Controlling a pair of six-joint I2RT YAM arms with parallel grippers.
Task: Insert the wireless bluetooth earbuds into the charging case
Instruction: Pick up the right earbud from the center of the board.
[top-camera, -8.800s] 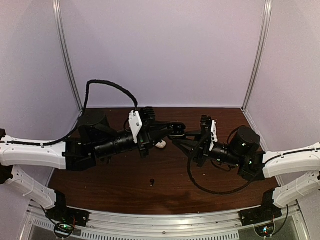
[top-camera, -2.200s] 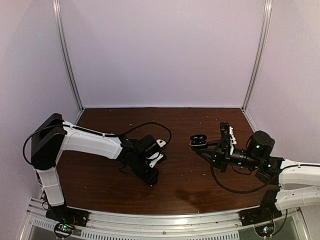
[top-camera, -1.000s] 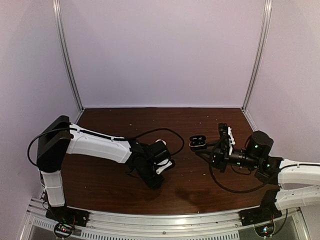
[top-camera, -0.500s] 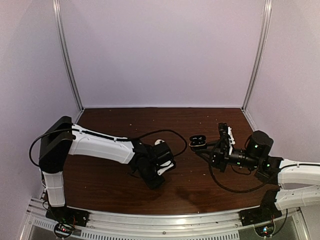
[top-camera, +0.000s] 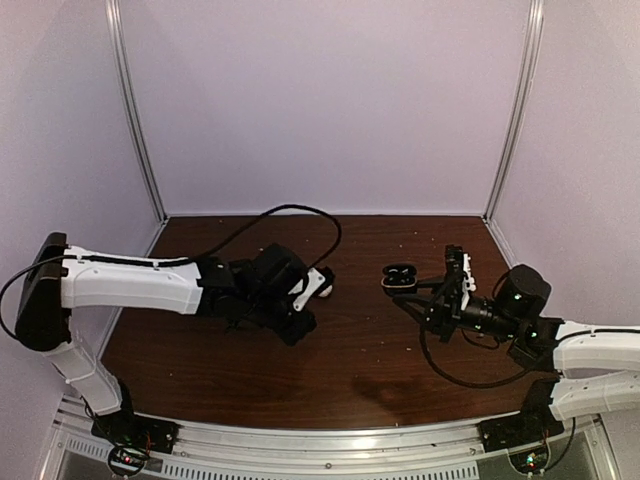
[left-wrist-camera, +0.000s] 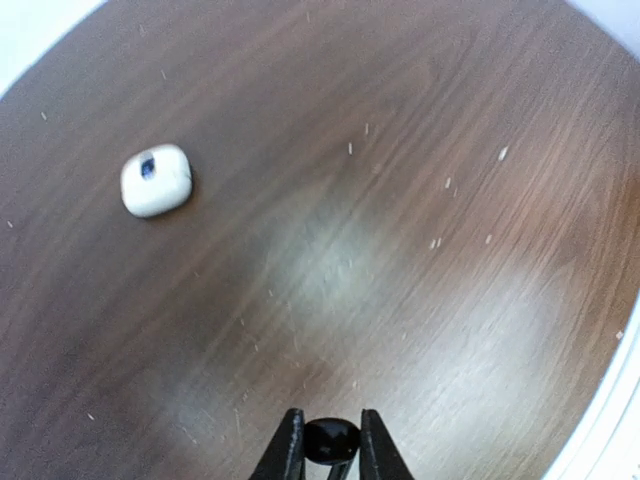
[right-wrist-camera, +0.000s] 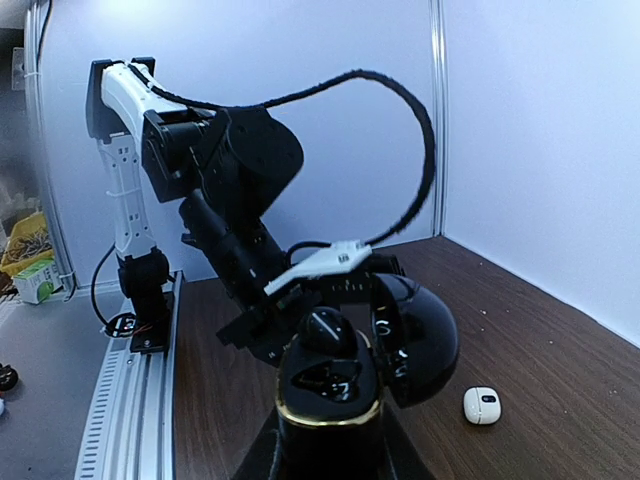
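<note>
Left gripper (left-wrist-camera: 327, 452) pinches a glossy black earbud (left-wrist-camera: 332, 436), left of the case (right-wrist-camera: 325, 392). Right gripper (right-wrist-camera: 325, 445) clamps that black, gold-rimmed case, lid open. A white pod (left-wrist-camera: 155, 181) lies left of it.

At 6 o'clock the left hand (left-wrist-camera: 329, 424) pinches a black earbud (left-wrist-camera: 331, 442) between its closed fingers, over the brown bench (left-wrist-camera: 430, 250). A white case (left-wrist-camera: 156, 180) lies at 10 o'clock, well apart.

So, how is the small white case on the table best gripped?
Probably come from straight above and pinch the small white case across its shorter width: it lies flat on the table, low and rounded, with bare wood all round.
</note>
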